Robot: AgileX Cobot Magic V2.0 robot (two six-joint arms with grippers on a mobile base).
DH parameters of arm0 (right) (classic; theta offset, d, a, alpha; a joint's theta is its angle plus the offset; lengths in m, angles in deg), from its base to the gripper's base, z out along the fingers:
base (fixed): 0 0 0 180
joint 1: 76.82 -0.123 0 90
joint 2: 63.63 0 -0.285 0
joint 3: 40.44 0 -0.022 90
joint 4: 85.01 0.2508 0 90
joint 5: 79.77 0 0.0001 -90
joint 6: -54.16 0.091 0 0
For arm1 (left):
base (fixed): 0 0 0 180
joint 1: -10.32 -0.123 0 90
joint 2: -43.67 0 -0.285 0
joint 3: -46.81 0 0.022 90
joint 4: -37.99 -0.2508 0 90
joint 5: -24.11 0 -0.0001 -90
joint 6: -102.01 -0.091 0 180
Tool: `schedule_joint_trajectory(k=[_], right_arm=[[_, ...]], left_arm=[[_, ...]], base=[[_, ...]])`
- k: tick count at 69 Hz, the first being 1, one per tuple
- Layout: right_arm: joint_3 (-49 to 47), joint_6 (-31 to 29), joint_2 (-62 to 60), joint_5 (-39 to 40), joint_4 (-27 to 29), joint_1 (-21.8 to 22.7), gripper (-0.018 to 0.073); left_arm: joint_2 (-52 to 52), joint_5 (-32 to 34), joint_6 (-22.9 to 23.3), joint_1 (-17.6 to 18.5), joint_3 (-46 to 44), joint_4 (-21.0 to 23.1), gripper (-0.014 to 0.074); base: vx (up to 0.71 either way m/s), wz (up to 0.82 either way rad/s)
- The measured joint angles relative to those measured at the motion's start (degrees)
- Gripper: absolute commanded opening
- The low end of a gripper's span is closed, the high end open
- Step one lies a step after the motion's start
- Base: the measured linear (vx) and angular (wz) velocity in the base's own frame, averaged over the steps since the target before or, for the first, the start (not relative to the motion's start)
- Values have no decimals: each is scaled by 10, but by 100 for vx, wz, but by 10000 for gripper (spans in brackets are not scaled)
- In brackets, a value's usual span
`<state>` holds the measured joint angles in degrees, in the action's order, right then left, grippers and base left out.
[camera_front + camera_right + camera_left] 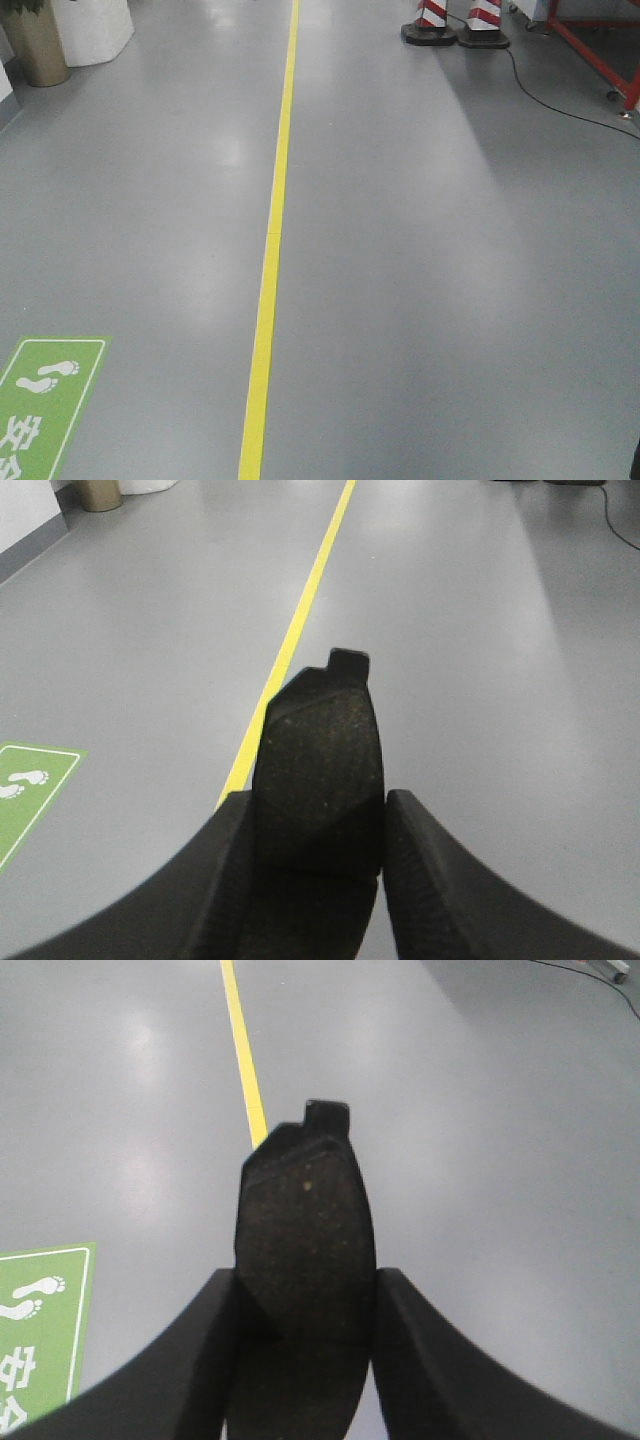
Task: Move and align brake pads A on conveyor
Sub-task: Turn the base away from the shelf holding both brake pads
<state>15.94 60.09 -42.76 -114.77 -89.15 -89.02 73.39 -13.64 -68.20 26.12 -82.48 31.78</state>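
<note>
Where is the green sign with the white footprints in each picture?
Front view: the green footprint sign is in the bottom-left corner.
Left wrist view: the sign is at the left edge, left of the held brake pad.
Right wrist view: the sign is at the left edge, cut off.
Shared landmark: the yellow floor line, right of the sign.

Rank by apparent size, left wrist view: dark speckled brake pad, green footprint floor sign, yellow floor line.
1. Dark speckled brake pad, though nearness inflates it
2. Green footprint floor sign, cropped
3. Yellow floor line
</note>
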Motion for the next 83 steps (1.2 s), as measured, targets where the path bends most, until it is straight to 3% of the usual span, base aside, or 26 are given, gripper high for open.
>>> schedule_joint_trajectory(k=[33,83], right_arm=[[0,0,0,0,0,0,-7],[0,0,0,0,0,0,-7]], left_arm=[[0,0,0,0,0,0,-6],[0,0,0,0,0,0,-6]], base=[[31,8],[52,-1]])
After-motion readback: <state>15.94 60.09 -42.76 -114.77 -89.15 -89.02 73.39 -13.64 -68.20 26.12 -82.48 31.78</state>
